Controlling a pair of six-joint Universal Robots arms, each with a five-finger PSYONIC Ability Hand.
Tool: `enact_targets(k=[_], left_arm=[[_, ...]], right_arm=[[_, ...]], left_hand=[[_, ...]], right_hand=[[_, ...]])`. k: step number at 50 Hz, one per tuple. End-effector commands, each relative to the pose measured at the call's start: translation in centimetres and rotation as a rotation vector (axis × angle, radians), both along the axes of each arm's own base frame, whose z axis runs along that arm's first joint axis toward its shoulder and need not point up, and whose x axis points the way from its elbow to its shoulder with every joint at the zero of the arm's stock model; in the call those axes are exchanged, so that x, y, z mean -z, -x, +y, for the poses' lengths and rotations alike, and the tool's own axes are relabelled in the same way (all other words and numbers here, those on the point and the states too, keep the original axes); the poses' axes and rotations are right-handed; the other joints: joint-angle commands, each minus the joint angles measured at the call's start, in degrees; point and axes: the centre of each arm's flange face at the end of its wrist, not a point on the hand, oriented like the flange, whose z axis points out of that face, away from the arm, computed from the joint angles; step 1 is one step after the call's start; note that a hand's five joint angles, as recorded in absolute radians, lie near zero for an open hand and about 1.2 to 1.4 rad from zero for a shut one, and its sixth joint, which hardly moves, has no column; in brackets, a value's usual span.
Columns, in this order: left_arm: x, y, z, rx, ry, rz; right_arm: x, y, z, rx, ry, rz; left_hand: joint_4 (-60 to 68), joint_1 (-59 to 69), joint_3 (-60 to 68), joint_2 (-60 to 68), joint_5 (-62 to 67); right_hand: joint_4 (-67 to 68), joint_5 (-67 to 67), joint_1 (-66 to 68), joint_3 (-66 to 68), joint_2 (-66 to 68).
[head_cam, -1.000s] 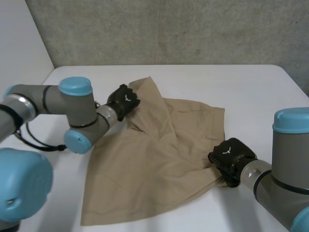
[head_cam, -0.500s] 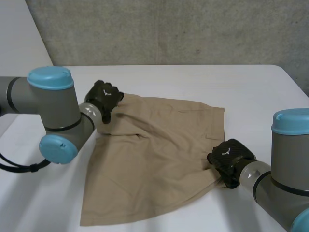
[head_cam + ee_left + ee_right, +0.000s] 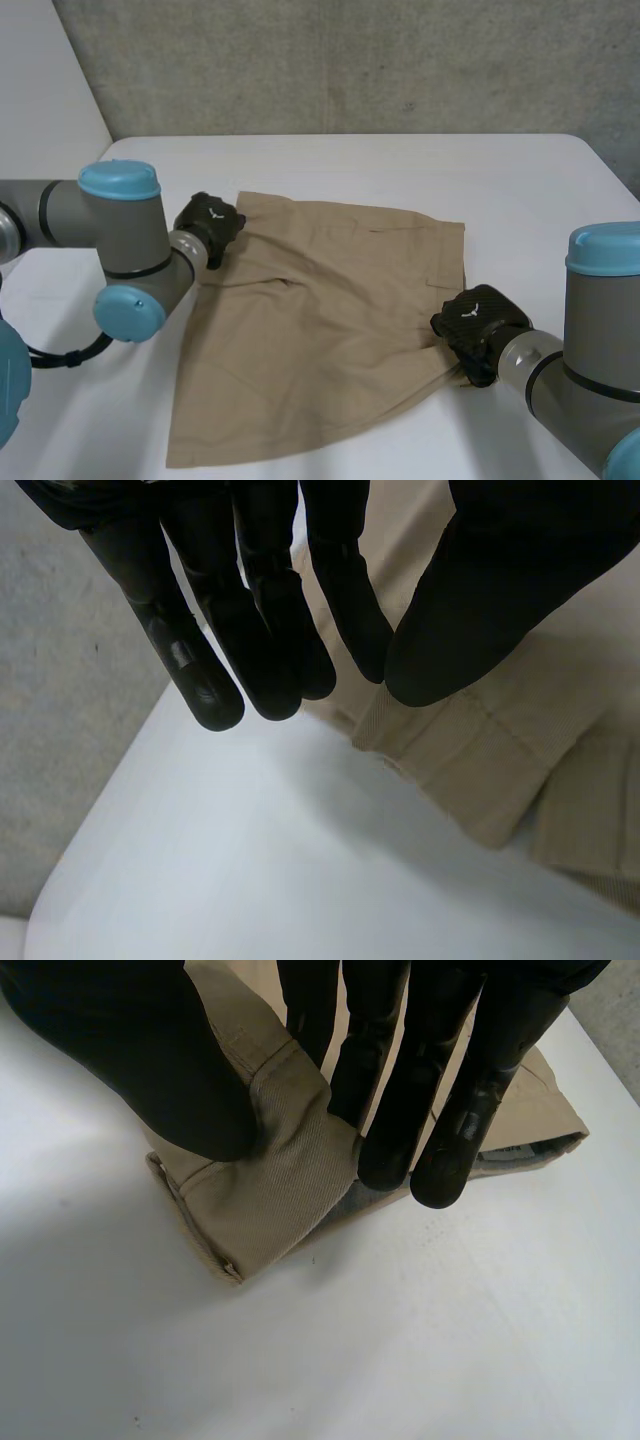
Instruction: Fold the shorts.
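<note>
White table [image 3: 350,165], rough grey wall [image 3: 350,60] behind it; plain white panel [image 3: 40,80] alongside

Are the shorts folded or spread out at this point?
Spread: the shorts lie flat on the table, only an edge bunched, pinched by the right hand.

High head view, close wrist views share shorts [image 3: 330,330].

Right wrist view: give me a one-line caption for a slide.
Right hand pinches a corner of the tan shorts between thumb and fingers, over the white table.
</note>
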Motion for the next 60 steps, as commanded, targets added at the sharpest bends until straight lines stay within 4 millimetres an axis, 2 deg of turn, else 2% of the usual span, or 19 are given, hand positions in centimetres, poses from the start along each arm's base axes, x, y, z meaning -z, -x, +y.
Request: enact_targets(k=[1,6,10,11,12,15,16,22,23,29,31,33,34,35,38,42,47,49,60], left_arm=[[1.5,-1.6,1.3,-0.063,-0.082,-0.138],[1.5,-1.6,2.2,-0.052,-0.123,-0.165],[-0.5,-1.5,2.2,-0.053,-0.077,-0.144],[-1.2,-1.5,2.3,-0.052,-0.063,-0.138],[-1.2,-1.5,2.3,-0.052,-0.063,-0.138],[-2.8,-1.4,2.8,-0.051,-0.037,-0.113],[-3.3,-1.4,3.0,-0.05,-0.028,-0.109],[-6.7,-1.1,5.6,-0.038,0.011,-0.034],[-7.6,-1.4,6.6,-0.045,0.006,0.011],[-9.7,-3.0,10.7,-0.099,-0.054,0.187],[-9.8,-3.7,12.5,-0.122,-0.094,0.25],[-9.9,-4.0,13.1,-0.128,-0.105,0.271],[-9.8,-4.8,14.8,-0.151,-0.144,0.315],[-9.7,-5.1,15.5,-0.158,-0.159,0.33],[-9.2,-5.9,18.0,-0.173,-0.217,0.371],[-8.6,-6.4,20.1,-0.192,-0.281,0.418],[-7.8,-6.9,21.6,-0.23,-0.364,0.447],[-6.8,-7.1,22.4,-0.259,-0.425,0.455],[-5.3,-5.9,23.0,-0.23,-0.46,0.445]], right_arm=[[-0.1,0.0,0.0,0.001,0.002,0.0],[-0.3,-0.3,0.1,-0.006,0.007,0.0],[-0.3,-0.2,0.1,-0.001,0.005,0.001],[-0.3,-0.2,0.1,0.001,0.002,-0.001],[-0.3,-0.2,0.1,0.003,0.0,-0.003],[-0.6,-0.3,-0.1,0.017,0.002,-0.031],[-0.8,-0.4,-0.2,0.023,0.005,-0.043],[-2.5,-1.0,-1.5,0.069,0.024,-0.144],[-3.1,-1.3,-1.9,0.087,0.03,-0.186],[-5.1,-2.4,-4.3,0.151,0.05,-0.336],[-5.2,-2.9,-5.5,0.178,0.046,-0.385],[-5.2,-3.2,-6.2,0.19,0.042,-0.407],[-5.2,-3.3,-6.5,0.195,0.041,-0.416],[-5.1,-3.5,-6.8,0.2,0.033,-0.421],[-4.6,-3.8,-7.2,0.207,0.006,-0.423],[-4.4,-4.0,-7.5,0.211,0.001,-0.431],[-4.7,-4.1,-7.6,0.217,0.0,-0.45],[-4.9,-4.2,-7.7,0.225,-0.004,-0.472],[-4.9,-4.6,-7.3,0.243,-0.039,-0.529]], left_hand=[[12.1,15.5,12.6,12.2,14.7],[12.1,15.5,12.6,12.2,14.7],[9.3,12.7,9.8,9.4,11.9],[-9.1,-5.6,-8.6,-8.9,-6.5],[-9.3,-5.8,-8.8,-9.1,-6.6],[-45.8,-42.3,-45.3,-45.7,-43.2],[-48.6,-45.1,-48.1,-48.4,-46.0],[-48.3,-44.8,-47.8,-48.1,-45.7],[-48.1,-44.6,-47.6,-48.0,-45.5],[-47.3,-43.8,-46.8,-47.1,-44.7],[-47.3,-43.8,-46.8,-47.1,-44.7],[-47.3,-43.8,-46.8,-47.1,-44.7],[-46.5,-43.0,-46.0,-46.3,-43.8],[-45.9,-42.5,-45.4,-45.8,-43.3],[-45.4,-42.0,-44.9,-45.3,-42.8],[-43.6,-40.1,-43.1,-43.4,-41.0],[-43.4,-39.9,-42.9,-43.3,-40.8],[-42.4,-38.9,-41.9,-42.3,-39.8],[-37.4,-33.9,-36.9,-37.2,-34.7]], right_hand=[[11.8,13.1,24.5,11.9,12.9],[11.8,13.1,24.5,11.9,12.9],[11.8,13.1,24.5,11.9,12.9],[11.8,13.1,24.5,11.9,12.9],[11.8,13.1,24.5,11.9,12.9],[11.8,13.1,24.5,11.9,12.9],[11.8,13.1,24.5,11.9,12.9],[11.8,13.1,24.5,11.9,12.9],[11.8,13.1,24.5,11.9,12.9],[11.8,13.1,24.5,11.9,12.9],[11.8,13.1,24.5,11.9,12.9],[11.8,13.1,24.5,11.9,12.9],[11.8,13.1,24.5,11.9,12.9],[11.8,13.1,24.5,11.9,12.9],[11.8,13.1,24.5,11.9,12.9],[11.8,13.1,24.5,11.9,12.9],[11.8,13.1,24.5,11.9,12.9],[11.8,13.1,24.5,11.9,12.9],[11.8,13.1,24.5,11.9,12.9]])
